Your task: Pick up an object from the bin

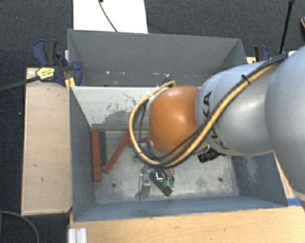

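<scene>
Starting at the left of the bin (81, 156): a long reddish-brown bar (97, 156) lies along the foot of the left wall, with a thin dark strip (103, 145) tight beside it. Just right of those, a second reddish stick (117, 153) leans on a slant, its lower end near the bar. Neither is under the tool.

Now the middle. The tool (153, 182) sits low over the floor near the front wall, below the orange cover (173, 118), and at its right tip is a small green piece (166, 186). It's bright green, stubby and irregular, darker on one edge, and touching or very close to the tool. I can't tell whether the tool is apart, together or clamped on that piece. The cover and cables hide too much.

If the green piece is the target, the careful play would be to centre the tool over it, close squarely, then lift straight up, clear of the front wall. It's small and looks likely to slip from an off-centre grip.

On the right, the big grey arm (254, 110) reaches in over the rim.
</scene>
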Controlling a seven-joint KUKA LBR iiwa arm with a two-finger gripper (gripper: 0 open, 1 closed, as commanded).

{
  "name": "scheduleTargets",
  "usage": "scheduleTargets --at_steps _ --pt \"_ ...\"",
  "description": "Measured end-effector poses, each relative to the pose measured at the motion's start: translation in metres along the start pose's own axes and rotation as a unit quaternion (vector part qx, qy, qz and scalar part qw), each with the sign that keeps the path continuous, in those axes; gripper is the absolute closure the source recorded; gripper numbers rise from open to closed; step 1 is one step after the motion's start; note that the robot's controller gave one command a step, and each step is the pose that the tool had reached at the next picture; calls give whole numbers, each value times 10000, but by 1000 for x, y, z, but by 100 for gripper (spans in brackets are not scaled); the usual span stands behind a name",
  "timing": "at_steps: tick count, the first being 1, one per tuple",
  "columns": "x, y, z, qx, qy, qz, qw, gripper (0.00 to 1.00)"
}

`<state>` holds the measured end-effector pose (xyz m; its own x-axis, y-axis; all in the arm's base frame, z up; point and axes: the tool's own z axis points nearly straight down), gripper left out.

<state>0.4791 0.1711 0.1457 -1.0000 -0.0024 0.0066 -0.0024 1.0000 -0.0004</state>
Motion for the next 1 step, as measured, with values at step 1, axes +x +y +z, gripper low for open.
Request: scheduleTargets --at_steps 1 --pt "-19 -81 77 8 -21 1121 9937 0"
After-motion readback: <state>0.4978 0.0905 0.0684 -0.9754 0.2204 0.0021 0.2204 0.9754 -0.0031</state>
